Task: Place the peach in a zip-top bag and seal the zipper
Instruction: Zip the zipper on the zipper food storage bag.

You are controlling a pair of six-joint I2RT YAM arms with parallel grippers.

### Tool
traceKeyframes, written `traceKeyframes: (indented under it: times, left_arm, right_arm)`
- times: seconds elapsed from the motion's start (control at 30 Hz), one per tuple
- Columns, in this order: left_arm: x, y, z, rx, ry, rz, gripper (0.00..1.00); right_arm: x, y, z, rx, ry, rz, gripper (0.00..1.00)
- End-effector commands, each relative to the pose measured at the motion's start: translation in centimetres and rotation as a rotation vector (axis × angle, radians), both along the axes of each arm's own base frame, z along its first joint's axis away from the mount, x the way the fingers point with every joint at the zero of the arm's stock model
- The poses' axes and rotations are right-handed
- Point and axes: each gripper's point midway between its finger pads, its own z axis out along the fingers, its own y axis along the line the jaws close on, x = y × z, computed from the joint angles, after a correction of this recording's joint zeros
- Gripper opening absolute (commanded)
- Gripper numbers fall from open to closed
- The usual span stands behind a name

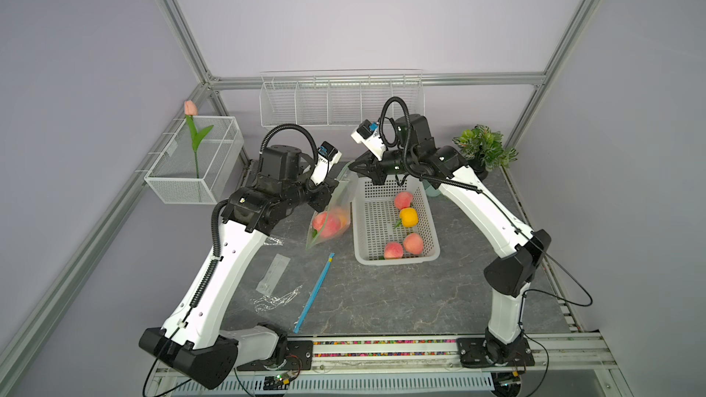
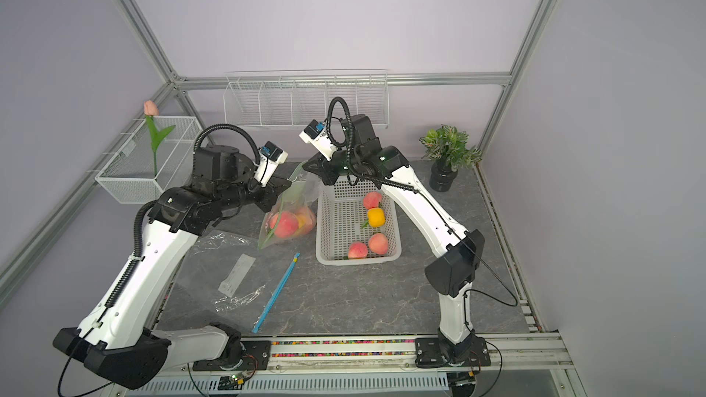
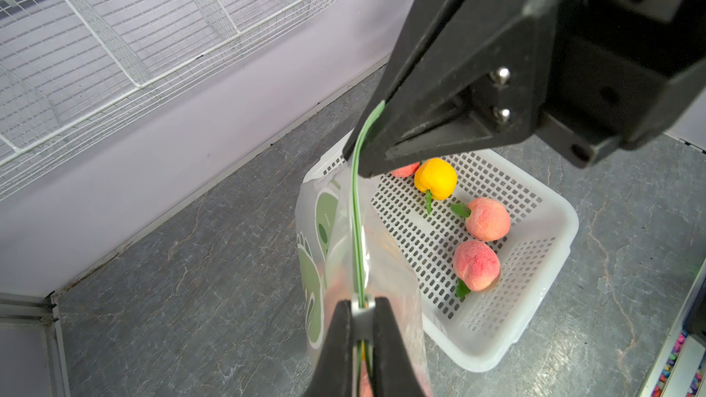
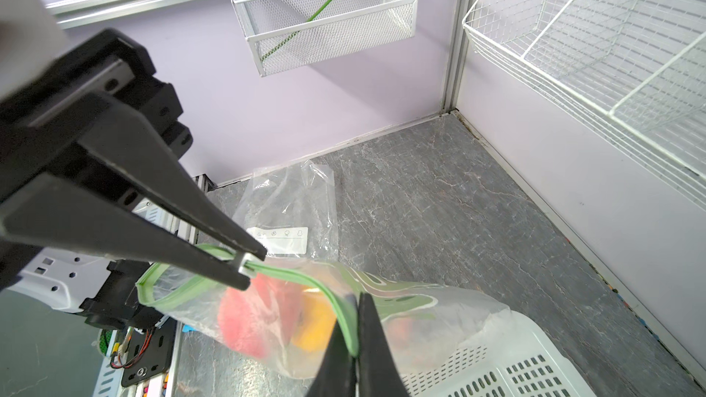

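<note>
Beside basket (image 1: 397, 259), bag (image 1: 328, 223) mouth-up, left gripper (image 3: 362, 307) and right gripper (image 4: 356, 322) clamped along zipper (image 3: 357, 223).

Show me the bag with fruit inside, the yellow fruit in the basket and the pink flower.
bag (image 1: 343, 194), in a top view: its clear upper part.
yellow fruit (image 1: 408, 216), in a top view: the middle of its skin.
pink flower (image 1: 190, 107), in a top view: its bloom.
</note>
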Motion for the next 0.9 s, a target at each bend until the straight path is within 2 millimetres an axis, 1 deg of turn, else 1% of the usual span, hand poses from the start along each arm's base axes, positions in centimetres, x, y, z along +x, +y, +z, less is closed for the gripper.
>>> traceKeyframes:
  times: [0.0, 0.57, 0.87]
  left_arm:
    - [-2.4, 1.7, -2.6, 0.059, 0.120, 0.027, 0.07]
    - [-4.4, 2.8, -3.0, 0.048, 0.152, 0.059, 0.07]
    - [-5.7, 3.7, -3.7, 0.055, 0.180, 0.080, 0.07]
  right_arm:
    - [4.5, -2.4, 1.3, 0.018, -0.054, -0.168, 0.07]
    - [6.6, -3.2, 1.5, 0.030, -0.016, -0.281, 0.07]
    - [7.6, -3.8, 1.4, 0.039, 0.004, -0.338, 0.07]
